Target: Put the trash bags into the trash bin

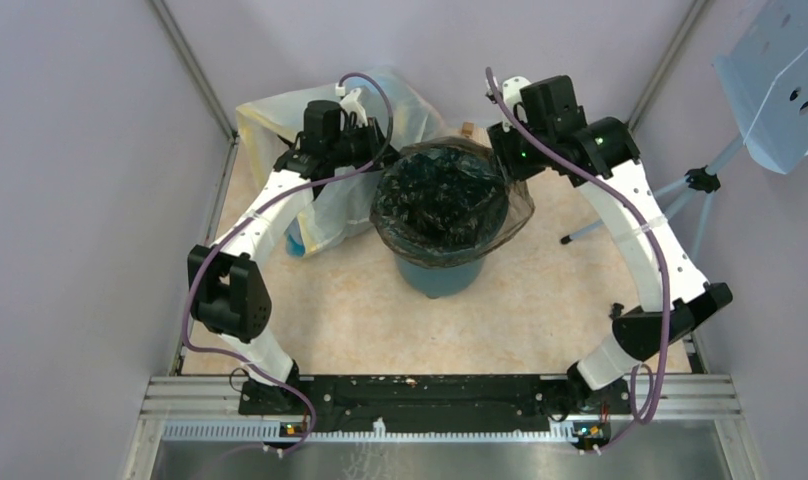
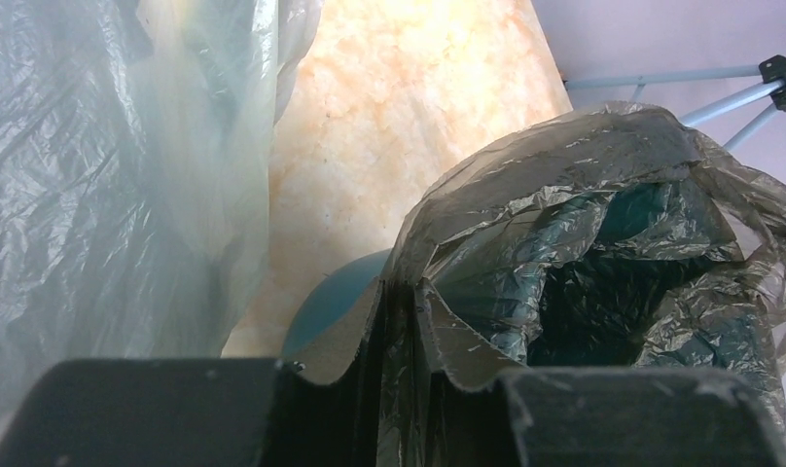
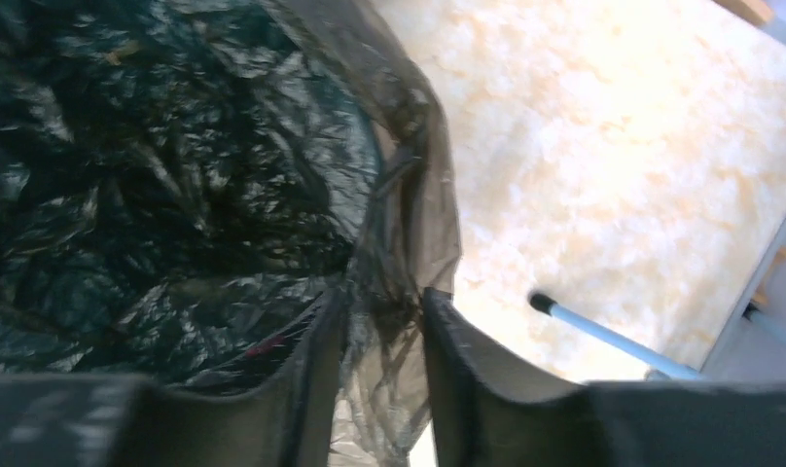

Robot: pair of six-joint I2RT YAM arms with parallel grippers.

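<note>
The teal trash bin (image 1: 440, 275) stands in the middle of the floor. A black, slightly see-through trash bag (image 1: 445, 200) is spread open over its rim and hangs down inside. My left gripper (image 1: 385, 152) is at the bag's left edge. In the left wrist view it (image 2: 401, 292) is shut on a fold of the bag (image 2: 584, 224), with the bin's wall (image 2: 336, 302) below. My right gripper (image 1: 502, 152) is at the bag's right edge. In the right wrist view it (image 3: 382, 297) is closing on the bag's film (image 3: 175, 146).
A large whitish-yellow bag (image 1: 270, 120) with blue contents lies behind and left of the bin, close to my left arm, and shows in the left wrist view (image 2: 97, 175). A light-blue tripod leg (image 1: 590, 232) and a perforated panel (image 1: 780, 80) stand at the right. Walls enclose the floor.
</note>
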